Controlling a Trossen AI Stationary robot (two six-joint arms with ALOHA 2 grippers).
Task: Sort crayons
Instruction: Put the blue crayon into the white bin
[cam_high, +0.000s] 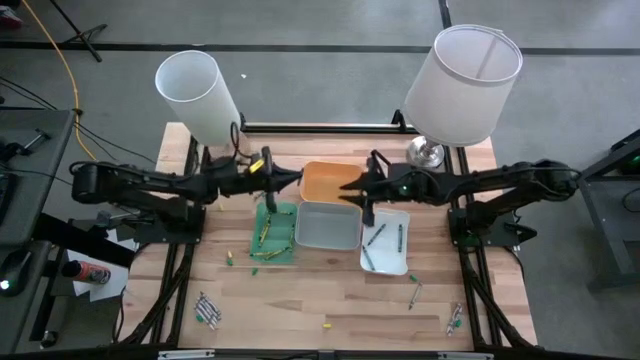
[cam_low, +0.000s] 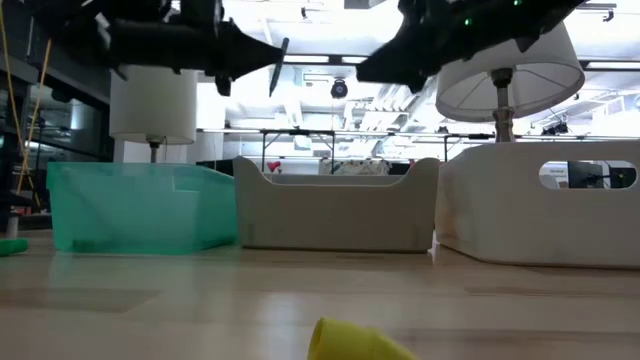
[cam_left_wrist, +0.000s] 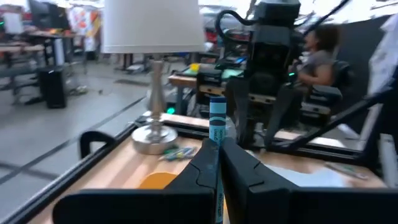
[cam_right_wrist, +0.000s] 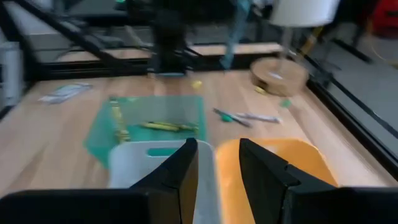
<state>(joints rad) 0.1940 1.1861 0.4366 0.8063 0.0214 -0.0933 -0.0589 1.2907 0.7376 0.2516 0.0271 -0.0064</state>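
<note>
My left gripper (cam_high: 296, 180) hangs above the table between the green tray (cam_high: 275, 232) and the orange tray (cam_high: 325, 180), shut on a blue-teal crayon (cam_left_wrist: 217, 121). My right gripper (cam_high: 346, 187) faces it over the orange tray's right side. Its fingers (cam_right_wrist: 217, 152) stand open with nothing between them. Yellow and green crayons (cam_high: 266, 228) lie in the green tray, and dark ones (cam_high: 380, 238) lie in the white tray (cam_high: 386, 262). A grey-white tray (cam_high: 328, 226) sits between these two. My left gripper pinches the crayon near its upper end between its two fingers. The fingers lie level, pointing toward the table's right, and cross the crayon. The crayon stands upright, its upper end just above the fingers, lifted clear of the table and trays.
Loose crayons lie near the front edge (cam_high: 208, 310) (cam_high: 452, 318) (cam_high: 415, 292), and a yellow one (cam_low: 355, 342) lies closest to the low camera. Two lamps (cam_high: 200, 90) (cam_high: 462, 80) stand at the back corners. A person (cam_left_wrist: 314, 56) sits beyond the table's right side.
</note>
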